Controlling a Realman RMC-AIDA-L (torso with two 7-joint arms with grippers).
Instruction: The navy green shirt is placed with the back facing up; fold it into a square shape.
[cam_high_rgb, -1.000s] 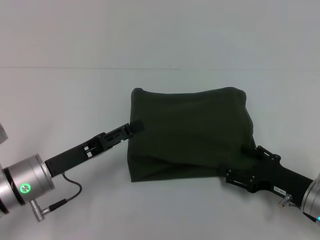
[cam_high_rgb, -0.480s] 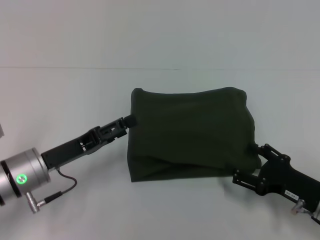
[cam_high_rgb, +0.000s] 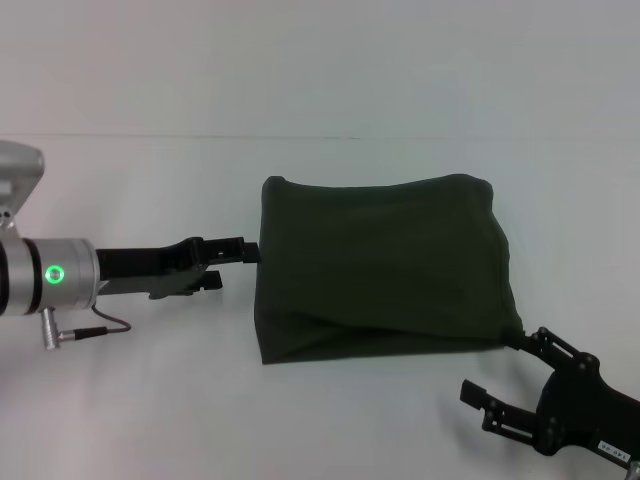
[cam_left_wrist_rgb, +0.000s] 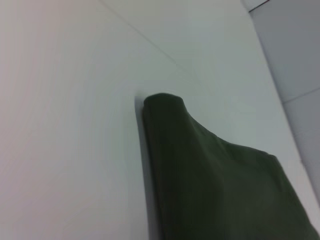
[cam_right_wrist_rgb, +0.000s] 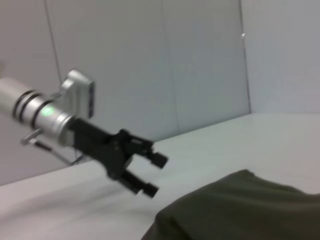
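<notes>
The navy green shirt lies folded into a rough square on the white worktop, a little toward the right edge and about midway between near and far edges. Its cloth is matte, soft and dark olive, with plain fabric facing up. The far edge is a rounded, puffed fold, the two far corners bulge slightly, and a shallow diagonal crease runs above the near edge where layers overlap. From the left wrist view the shirt shows a thick rolled corner standing off the smooth worktop.

The left claw reaches in level from the left edge, its black fingertips just beside the shirt's left side. In the right wrist view this left claw is released, its two black fingers parted with nothing between them.

The right claw sits near the right near corner of the worktop, just off the shirt's near right corner, its angular black fingers spread and empty.
</notes>
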